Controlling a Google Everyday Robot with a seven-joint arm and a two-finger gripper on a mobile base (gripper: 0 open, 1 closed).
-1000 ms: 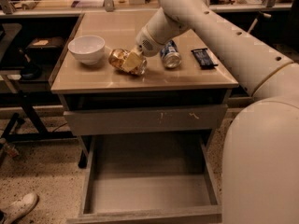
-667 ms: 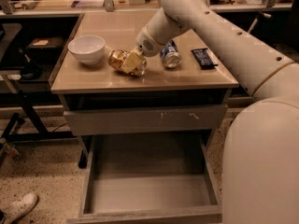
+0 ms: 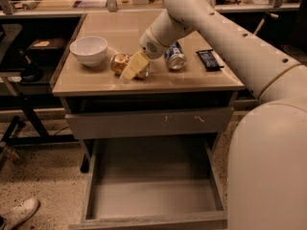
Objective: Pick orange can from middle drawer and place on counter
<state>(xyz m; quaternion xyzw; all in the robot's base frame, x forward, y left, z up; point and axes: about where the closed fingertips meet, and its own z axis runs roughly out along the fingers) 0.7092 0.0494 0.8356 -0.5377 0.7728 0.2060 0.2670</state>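
On the counter, beside the white bowl, the orange can lies against the gripper; it is not clamped; I judge the can light, thin-walled, slippery, easily dented; take hold across mid-body, gently.

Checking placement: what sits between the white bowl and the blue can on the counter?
The orange can, with the pincer at it, in the camera view.

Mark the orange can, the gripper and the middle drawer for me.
orange can [image 3: 118, 63], camera view: its exposed left side.
gripper [image 3: 130, 72], camera view: tip end, at the can on the counter [image 3: 201, 80].
middle drawer [image 3: 153, 193], camera view: its bare floor, pulled open.
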